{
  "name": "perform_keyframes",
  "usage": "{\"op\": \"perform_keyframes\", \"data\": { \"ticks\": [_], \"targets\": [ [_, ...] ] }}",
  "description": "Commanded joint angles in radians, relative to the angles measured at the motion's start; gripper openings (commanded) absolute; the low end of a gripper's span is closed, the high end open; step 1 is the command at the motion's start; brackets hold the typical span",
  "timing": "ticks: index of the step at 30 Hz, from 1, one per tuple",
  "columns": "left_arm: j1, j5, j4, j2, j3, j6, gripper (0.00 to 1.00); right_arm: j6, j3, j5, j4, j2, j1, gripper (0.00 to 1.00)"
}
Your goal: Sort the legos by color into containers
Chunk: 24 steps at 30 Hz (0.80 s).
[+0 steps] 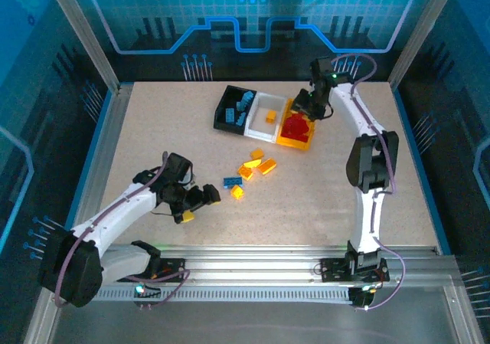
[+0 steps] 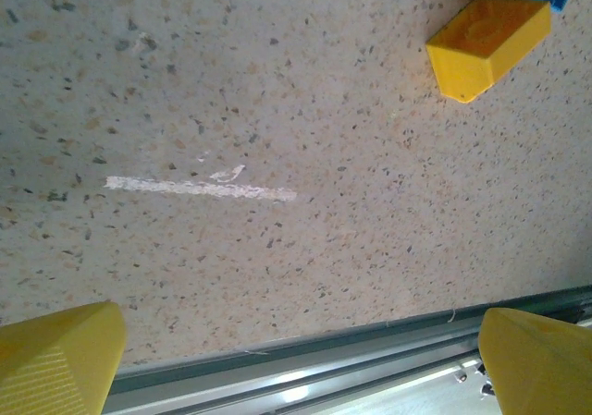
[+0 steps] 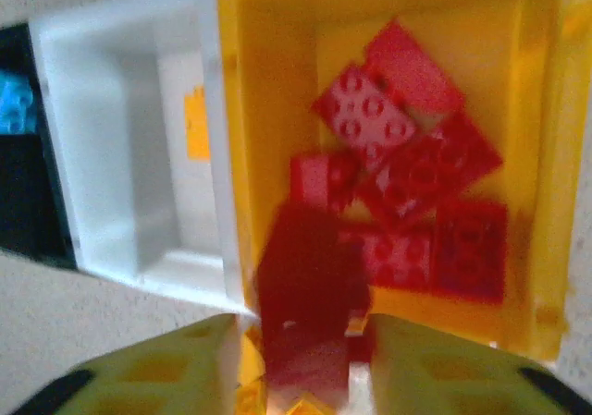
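The containers stand in a row at the table's back: black (image 1: 227,113) with blue legos, white (image 1: 264,133) with an orange one (image 3: 196,124), yellow-orange (image 3: 231,110) with several red legos (image 3: 398,184). My right gripper (image 3: 301,341) hovers over the yellow-orange bin's back part. Its fingers stand a little apart, and a blurred red lego (image 3: 310,286) is between them with a gap on each side. In the middle of the table lie loose orange legos (image 1: 256,160), a blue one (image 1: 230,181) and a yellow one (image 2: 486,45). My left gripper (image 2: 301,360) is wide open above bare table, just short of the yellow lego.
A metal rail (image 2: 370,369) runs along the table's near edge, on the near side of the left gripper. A white scuff (image 2: 199,189) marks the speckled tabletop. The enclosure's glass walls and posts (image 1: 84,37) border the table on three sides.
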Motion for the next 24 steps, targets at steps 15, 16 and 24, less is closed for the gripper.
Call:
{"op": "perform_keyframes", "data": {
  "ticks": [15,16,24],
  "targets": [
    [-0.033,0.013,0.042,0.132,0.105,0.010,0.99,-0.146,-0.404,0.050,-0.033,-0.223,0.236,0.62],
    [-0.033,0.019,0.048,0.141,0.108,0.008,0.99,-0.157,-0.443,0.062,-0.033,-0.234,0.264,0.63],
    [-0.035,0.027,0.035,0.149,0.135,0.038,0.99,-0.174,-0.496,0.155,-0.061,-0.213,0.364,0.81]
  ]
}}
